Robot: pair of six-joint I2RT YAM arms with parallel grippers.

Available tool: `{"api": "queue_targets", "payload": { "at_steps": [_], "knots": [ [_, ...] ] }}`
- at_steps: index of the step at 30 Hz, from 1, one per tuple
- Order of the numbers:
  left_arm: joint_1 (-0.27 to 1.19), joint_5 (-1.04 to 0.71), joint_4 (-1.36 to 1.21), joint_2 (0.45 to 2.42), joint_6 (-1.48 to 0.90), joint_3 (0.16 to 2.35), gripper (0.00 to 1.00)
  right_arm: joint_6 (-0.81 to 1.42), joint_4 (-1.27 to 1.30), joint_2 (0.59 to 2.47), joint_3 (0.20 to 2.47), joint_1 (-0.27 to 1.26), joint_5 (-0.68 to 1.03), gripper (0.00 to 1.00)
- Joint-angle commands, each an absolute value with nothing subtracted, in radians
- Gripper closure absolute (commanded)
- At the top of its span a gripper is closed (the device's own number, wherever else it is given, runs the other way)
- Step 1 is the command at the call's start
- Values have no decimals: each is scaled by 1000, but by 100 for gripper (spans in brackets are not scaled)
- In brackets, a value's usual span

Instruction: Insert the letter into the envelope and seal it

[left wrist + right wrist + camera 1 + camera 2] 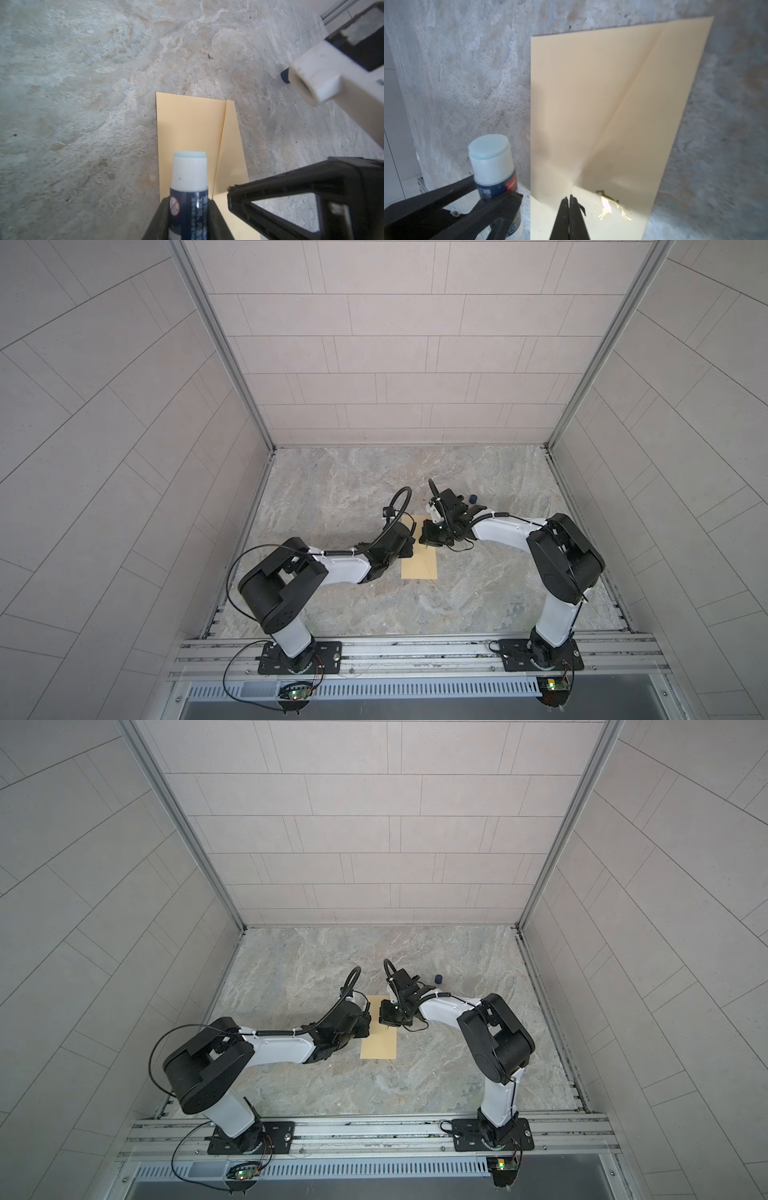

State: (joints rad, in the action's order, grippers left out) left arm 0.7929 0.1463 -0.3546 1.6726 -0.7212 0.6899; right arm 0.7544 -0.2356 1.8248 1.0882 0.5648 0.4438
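Your letter is out of sight, presumably inside the envelope [419,568] lying flat on the worktop [332,489]. Left jaws grip the uncapped glue stick [189,176]; right jaws, closed, rest tips-down on the envelope. Gluing and sealing remain.

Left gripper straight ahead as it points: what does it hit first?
Probably the envelope, met by the glue stick the left gripper holds. Height is unclear; it could overshoot onto the table.

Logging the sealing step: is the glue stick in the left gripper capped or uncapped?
Uncapped: the glue stick shows bare pale blue glue at its tip in both wrist views; a dark blue cap sits apart.
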Motion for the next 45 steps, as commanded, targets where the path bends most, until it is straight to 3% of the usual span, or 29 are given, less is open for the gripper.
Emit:
{"api": "queue_targets", "payload": {
  "at_steps": [1,17,25,40,45],
  "knots": [
    [787,127,-380,1698,-713,718,100,767,-242,1861,1104,571,437,97],
    [781,112,-402,1793,-745,732,100,741,-291,1920,1098,576,405,97],
    [781,122,-403,1712,-730,712,100,727,-291,1844,1138,573,420,94],
    [744,24,-413,1320,-646,682,100,576,-238,1371,1063,566,328,58],
    [707,-72,-478,1201,-676,674,100,624,-3,1199,896,567,391,33]
  ]
}}
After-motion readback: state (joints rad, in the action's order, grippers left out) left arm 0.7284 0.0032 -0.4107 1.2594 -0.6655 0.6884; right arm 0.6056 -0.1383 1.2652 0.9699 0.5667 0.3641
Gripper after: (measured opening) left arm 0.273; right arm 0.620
